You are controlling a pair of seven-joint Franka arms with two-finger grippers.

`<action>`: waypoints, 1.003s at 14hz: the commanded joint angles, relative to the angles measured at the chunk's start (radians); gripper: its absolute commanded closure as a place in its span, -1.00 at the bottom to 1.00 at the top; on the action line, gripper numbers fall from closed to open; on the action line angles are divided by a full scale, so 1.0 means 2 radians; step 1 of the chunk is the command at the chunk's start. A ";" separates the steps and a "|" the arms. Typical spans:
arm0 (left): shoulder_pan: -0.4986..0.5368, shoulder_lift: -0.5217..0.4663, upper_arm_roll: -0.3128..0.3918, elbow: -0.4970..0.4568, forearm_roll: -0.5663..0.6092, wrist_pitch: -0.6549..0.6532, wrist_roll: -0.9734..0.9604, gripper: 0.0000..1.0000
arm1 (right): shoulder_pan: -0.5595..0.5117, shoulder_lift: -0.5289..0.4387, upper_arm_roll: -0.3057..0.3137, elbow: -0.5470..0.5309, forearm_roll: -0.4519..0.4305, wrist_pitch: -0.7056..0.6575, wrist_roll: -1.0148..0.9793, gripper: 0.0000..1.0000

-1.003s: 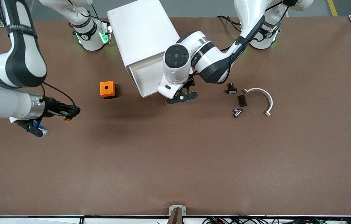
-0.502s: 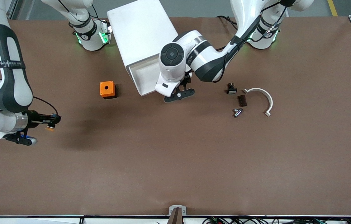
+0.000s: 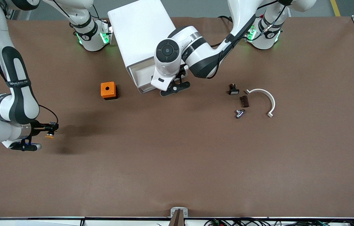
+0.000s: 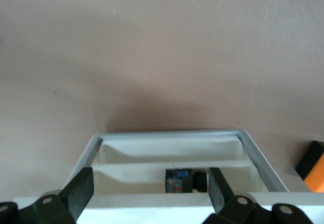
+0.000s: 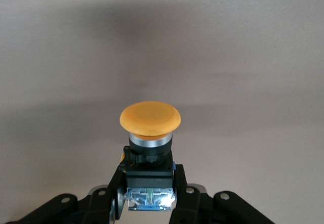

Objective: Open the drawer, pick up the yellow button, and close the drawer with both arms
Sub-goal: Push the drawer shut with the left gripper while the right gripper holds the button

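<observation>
The button (image 5: pixel 150 118), with a round orange-yellow cap, black body and blue back, is held by its body in my right gripper (image 5: pixel 148 188), which is shut on it. In the front view that gripper (image 3: pixel 48 129) hangs over bare table at the right arm's end, with the button (image 3: pixel 50 135) at its tip. The top drawer (image 3: pixel 142 82) of the white cabinet (image 3: pixel 142 31) stands partly out. My left gripper (image 3: pixel 178 80) is at the drawer's front. In the left wrist view the left gripper (image 4: pixel 150 191) is open, its fingers (image 4: pixel 81 191) spread across the drawer's width.
A small blue and black part (image 4: pixel 185 181) lies in the drawer. An orange box with a round hole (image 3: pixel 108 90) sits beside the cabinet. Toward the left arm's end lie a black button with a white cap (image 3: pixel 233 90), a brown block (image 3: pixel 244 101), a metal part (image 3: pixel 239 113) and a white curved piece (image 3: pixel 271 97).
The right gripper carried the button toward the right arm's end of the table and lower. The left gripper moved toward the cabinet and the drawer slid partly in.
</observation>
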 commanded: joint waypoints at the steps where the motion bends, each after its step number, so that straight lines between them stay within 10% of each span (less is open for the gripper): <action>1: -0.009 0.000 0.001 -0.005 -0.029 0.005 -0.017 -1.00 | -0.014 0.016 0.011 0.008 -0.018 0.002 -0.017 1.00; 11: -0.025 0.008 0.001 -0.014 -0.132 0.005 -0.033 -1.00 | -0.029 0.036 0.012 0.004 -0.036 0.018 -0.027 1.00; 14: -0.029 0.011 0.001 -0.019 -0.145 0.005 -0.033 -1.00 | -0.029 0.037 0.012 0.004 -0.034 0.018 -0.027 0.53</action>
